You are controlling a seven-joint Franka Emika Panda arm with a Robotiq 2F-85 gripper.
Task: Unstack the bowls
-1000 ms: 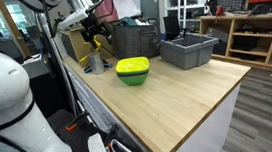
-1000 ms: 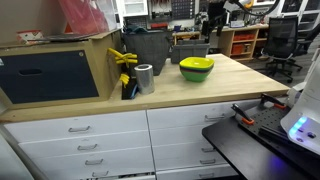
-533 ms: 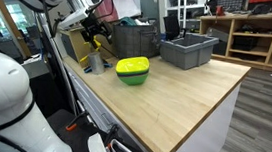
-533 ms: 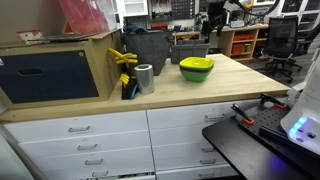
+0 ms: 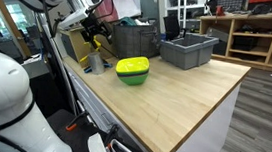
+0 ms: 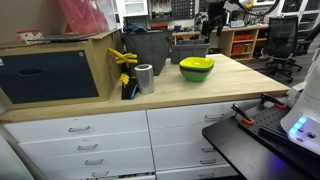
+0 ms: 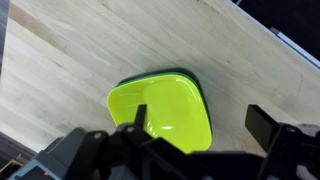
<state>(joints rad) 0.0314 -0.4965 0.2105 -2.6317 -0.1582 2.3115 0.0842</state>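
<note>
The bowls are stacked on the wooden table point(image 5: 174, 100) and show in both exterior views point(image 5: 132, 70) point(image 6: 196, 68). The bright yellow bowl point(image 7: 160, 115) is on top, and a green rim point(image 7: 203, 92) shows under it. The dark blue-purple bowl shows as a thin band between them. My gripper point(image 7: 200, 128) is open and empty, held well above the stack. One finger point(image 7: 140, 122) lies over the yellow bowl and the other point(image 7: 262, 125) over bare wood. In an exterior view the gripper point(image 5: 97, 30) hangs up and to the left of the stack.
A large gray bin point(image 5: 187, 51) stands at the table's back, with a darker bin point(image 5: 130, 35) beside it. A metal cylinder point(image 6: 145, 77) and yellow-handled tools point(image 6: 126, 62) sit by a boxy cabinet point(image 6: 55, 70). The table's edge point(image 5: 207, 118) drops to the floor.
</note>
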